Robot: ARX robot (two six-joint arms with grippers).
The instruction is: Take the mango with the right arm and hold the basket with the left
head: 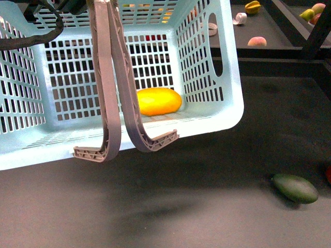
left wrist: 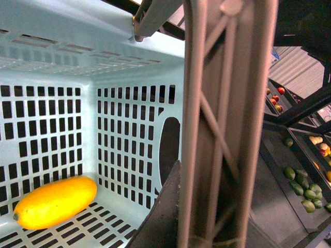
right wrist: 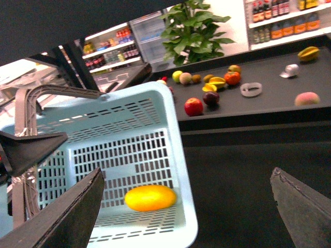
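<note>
One mango [right wrist: 150,198] in basket [right wrist: 135,95], apparently clear of right gripper [right wrist: 186,178].

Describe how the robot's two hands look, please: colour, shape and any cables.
Both hands are matt, dark grey to black. The right hand has two broad, wedge-shaped fingers tapering to blunt tips. Of the left hand two similar fingers show. A thick black cable loops at the front view's upper left. I see no markings.

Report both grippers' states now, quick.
Left gripper: closed on the basket, by its handle.
Right gripper: open, holding nothing.
</note>
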